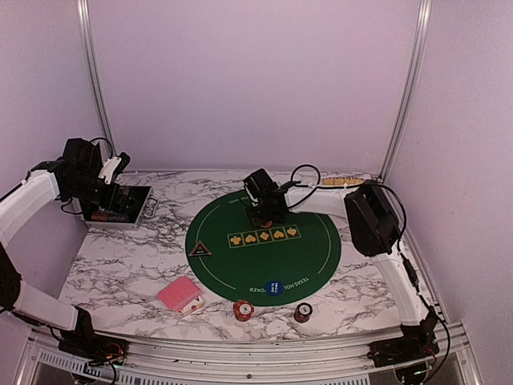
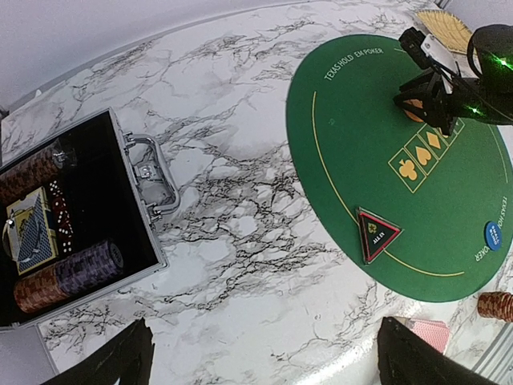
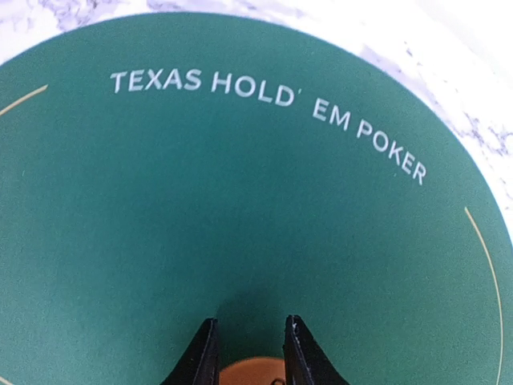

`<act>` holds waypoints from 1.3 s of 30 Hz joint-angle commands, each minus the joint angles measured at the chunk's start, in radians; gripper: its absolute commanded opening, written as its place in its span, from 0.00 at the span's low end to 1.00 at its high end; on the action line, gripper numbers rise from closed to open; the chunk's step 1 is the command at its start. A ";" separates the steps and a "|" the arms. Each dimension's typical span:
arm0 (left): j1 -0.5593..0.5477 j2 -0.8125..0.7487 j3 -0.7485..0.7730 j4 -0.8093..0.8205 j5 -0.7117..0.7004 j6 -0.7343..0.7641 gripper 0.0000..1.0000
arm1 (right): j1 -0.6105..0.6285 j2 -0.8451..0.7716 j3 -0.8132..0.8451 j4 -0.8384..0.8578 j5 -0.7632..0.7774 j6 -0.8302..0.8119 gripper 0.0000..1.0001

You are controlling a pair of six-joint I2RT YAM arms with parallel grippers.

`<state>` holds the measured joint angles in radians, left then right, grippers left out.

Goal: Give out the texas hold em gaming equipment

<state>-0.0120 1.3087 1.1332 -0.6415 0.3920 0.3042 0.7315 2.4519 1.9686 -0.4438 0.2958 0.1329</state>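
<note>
From above: right claw (image 1: pixel 262 215) low over the green mat's (image 1: pixel 264 269) far side, left claw (image 1: pixel 112 171) above the open case (image 1: pixel 120 212). Left wrist: its fingers (image 2: pixel 112 357) spread wide. Right wrist: orange button (image 3: pixel 248 374) between the narrowly parted fingers; pinched or not, I can't tell.

Open white marble table (image 1: pixel 120 265) between silver metal case (image 1: pixel 132 204) and round green mat (image 1: pixel 264 269); red-backed playing cards (image 1: pixel 178 293) and two chip stacks (image 1: pixel 243 309) line the near edge.
</note>
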 commanded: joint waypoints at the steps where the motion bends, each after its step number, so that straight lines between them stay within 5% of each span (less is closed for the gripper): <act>1: 0.005 0.010 0.030 -0.027 0.002 0.013 0.99 | -0.036 0.078 0.113 -0.052 0.000 -0.016 0.27; 5: 0.004 0.011 0.031 -0.029 0.000 0.016 0.99 | -0.043 0.096 0.180 -0.076 -0.019 -0.032 0.31; 8: 0.005 0.006 0.032 -0.031 0.000 0.016 0.99 | -0.042 0.050 0.173 -0.079 -0.037 -0.030 0.51; 12: 0.005 0.006 0.033 -0.031 0.009 0.015 0.99 | -0.036 -0.045 0.081 -0.065 -0.081 -0.018 0.67; 16: 0.006 0.006 0.037 -0.030 0.016 0.013 0.99 | -0.019 -0.136 -0.058 -0.035 -0.127 0.005 0.71; 25: 0.006 0.009 0.042 -0.030 0.028 0.006 0.99 | -0.001 -0.226 -0.301 0.028 -0.136 0.070 0.65; 39: 0.005 0.004 0.040 -0.031 0.025 0.006 0.99 | -0.014 -0.133 -0.209 0.024 -0.109 0.106 0.35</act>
<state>-0.0120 1.3132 1.1492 -0.6506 0.4030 0.3042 0.7261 2.2700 1.6951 -0.4206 0.1596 0.2173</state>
